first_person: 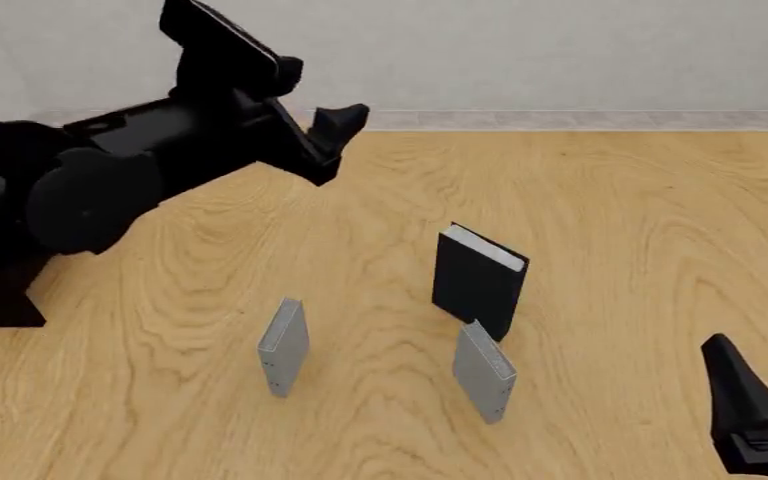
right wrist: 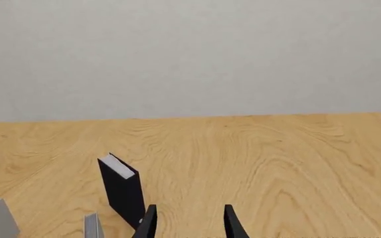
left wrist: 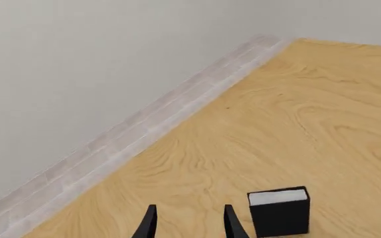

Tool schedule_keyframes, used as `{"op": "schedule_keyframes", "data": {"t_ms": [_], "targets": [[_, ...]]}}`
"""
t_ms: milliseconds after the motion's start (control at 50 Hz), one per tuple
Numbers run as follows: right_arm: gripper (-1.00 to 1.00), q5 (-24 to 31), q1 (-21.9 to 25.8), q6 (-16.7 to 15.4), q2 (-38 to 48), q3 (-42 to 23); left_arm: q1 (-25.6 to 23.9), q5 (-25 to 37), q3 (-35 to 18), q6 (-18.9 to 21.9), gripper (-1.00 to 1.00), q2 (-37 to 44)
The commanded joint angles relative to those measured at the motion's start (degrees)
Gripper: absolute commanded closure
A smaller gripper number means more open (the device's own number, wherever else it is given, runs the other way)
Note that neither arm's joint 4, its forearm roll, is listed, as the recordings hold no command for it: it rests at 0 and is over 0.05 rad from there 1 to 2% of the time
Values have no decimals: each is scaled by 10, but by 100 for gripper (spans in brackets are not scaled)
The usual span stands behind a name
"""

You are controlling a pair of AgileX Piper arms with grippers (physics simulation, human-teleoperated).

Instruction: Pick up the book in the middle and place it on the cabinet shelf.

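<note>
Book: thick black hardcover book with white page edges [first_person: 479, 281] is standing upright mid-table, just beyond the right thin grey book [first_person: 486, 371] | Grippers: left gripper [left wrist: 189, 223] and right gripper [right wrist: 189, 222] are hovering spread, empty | Handling: likely stiff, moderately heavy, tippable; pinching across covers near top | Cabinet: partly showing at the left edge

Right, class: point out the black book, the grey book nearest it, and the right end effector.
black book [first_person: 475, 285], front view, on its dark cover.
grey book nearest it [first_person: 486, 372], front view, on its cover.
right end effector [right wrist: 189, 224], right wrist view, midway between its fingertips.
</note>
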Motion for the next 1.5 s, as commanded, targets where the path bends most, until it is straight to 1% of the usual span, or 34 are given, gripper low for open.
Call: {"op": "schedule_keyframes", "data": {"t_ms": [20,40,60,80,120,160,200,220,260,280,300,360,420,460,540,600,660,720,740,760,860,900,920,960,1040,1060,1100,1120,1240,1300,1380,1440,1480,1500], "targets": [[-100,-5,1,4,5,3,-82,28,-66,139,-100,43],[-100,-8,1,5,7,5,-94,69,-95,147,-100,60],[-100,-8,1,5,7,6,-94,70,-95,147,-100,60],[-100,-7,1,5,7,4,-105,87,-113,173,-100,64],[-100,-6,1,5,6,4,-110,89,-116,182,-100,63],[-100,-5,2,6,7,2,-120,103,-116,246,-100,73],[-100,-5,4,5,7,3,-125,133,-147,234,-100,77],[-100,-6,5,4,6,4,-122,141,-156,249,-100,83],[-100,-7,5,4,7,4,-116,153,-166,255,-100,90],[-100,-4,7,5,7,3,-115,187,-187,280,-100,105],[-100,-4,7,5,7,3,-115,187,-187,280,-100,105],[-100,-11,8,8,10,8,-122,244,-221,293,-100,117],[-100,-10,8,8,12,6,-115,278,-239,331,-100,130],[-100,-13,9,8,14,7,-119,312,-271,322,-100,140],[-100,-6,10,9,10,4,-119,378,-317,335,-100,164],[-100,-8,10,9,12,5,-132,406,-314,364,-100,162],[-100,-12,10,9,15,6,-132,411,-316,382,-100,161],[-100,-10,12,8,14,5,-127,475,-413,351,-100,197],[-100,-10,11,9,14,5,-129,481,-419,356,-100,198],[-100,-14,12,9,15,9,-125,514,-453,353,-100,217],[-100,-11,12,10,12,9,-122,549,-467,379,-100,234],[-100,-12,12,9,12,10,-123,552,-460,402,-100,234],[-100,-12,12,10,13,9,-120,565,-490,395,-100,249],[-100,-5,12,9,11,4,-124,570,-508,397,-100,258],[-100,-7,12,10,10,6,-130,575,-522,392,-100,274],[-100,-6,11,10,9,6,-130,576,-512,399,-100,276],[-100,-4,10,11,7,5,-138,541,-465,421,-100,259],[-100,-3,9,11,7,5,-146,543,-455,418,-100,258],[-100,-11,10,13,12,7,-146,522,-441,421,-100,274],[-100,-7,11,14,11,5,-151,501,-407,438,-100,272],[-100,-8,10,15,12,5,-158,499,-404,435,-100,278],[-100,-15,9,17,15,10,-155,504,-441,425,-100,304],[-100,-13,10,17,13,9,-144,485,-393,468,-100,297],[-100,-13,10,17,13,9,-144,484,-392,468,-100,297]]}}
